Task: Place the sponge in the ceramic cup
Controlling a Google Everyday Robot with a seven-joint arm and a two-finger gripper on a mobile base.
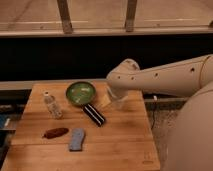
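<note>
The sponge point(76, 139), a flat blue-grey pad, lies on the wooden table point(125, 145) near its front left. The ceramic cup point(119, 102), small and pale, stands at the table's back right and is partly covered by my arm. My white arm point(165, 77) reaches in from the right. My gripper point(114, 95) hangs below the wrist, high above the table and far from the sponge. It is open and holds nothing that I can see.
A green pan point(80, 92) with a dark striped handle point(94, 114) sits at the back middle. A clear bottle point(52, 105) stands at the left. A reddish-brown lump point(55, 132) lies beside the sponge. A dark wall and rail run behind the table.
</note>
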